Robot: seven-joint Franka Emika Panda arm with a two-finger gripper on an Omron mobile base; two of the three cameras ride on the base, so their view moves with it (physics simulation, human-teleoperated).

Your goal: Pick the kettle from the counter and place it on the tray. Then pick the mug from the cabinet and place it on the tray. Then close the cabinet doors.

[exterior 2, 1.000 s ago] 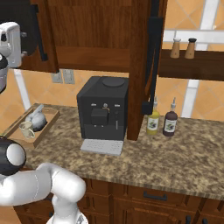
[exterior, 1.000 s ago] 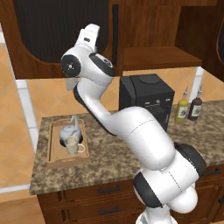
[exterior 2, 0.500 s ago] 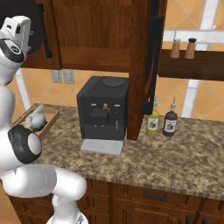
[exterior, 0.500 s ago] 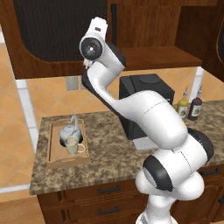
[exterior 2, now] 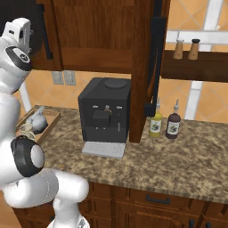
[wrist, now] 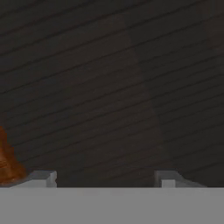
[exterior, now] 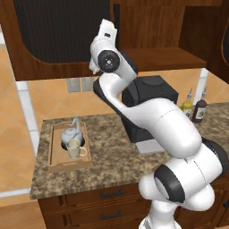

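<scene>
Doors are the only job left, I think. The kettle and the mug both sit in the tray at the left end of the worktop. The kettle is nearer the back edge and the mug is right in front of it.

The gripper is up high at the left cabinet door. The door's black ribbed panel is straight ahead of the fingers and very close. I can't tell if they touch it. The fingers are spread wide apart and hold nothing.

The door stands tall, and its upright bar handle is just beside the hand in the right base view. The door is almost shut. So the push has to go from the panel toward the open cabinet. The right door hangs open, well apart from the hand.

Half a second ago the hand was a bit more to the left on the panel. Now it has slid a little toward the handle side. The kettle, mug and tray have not moved.
</scene>
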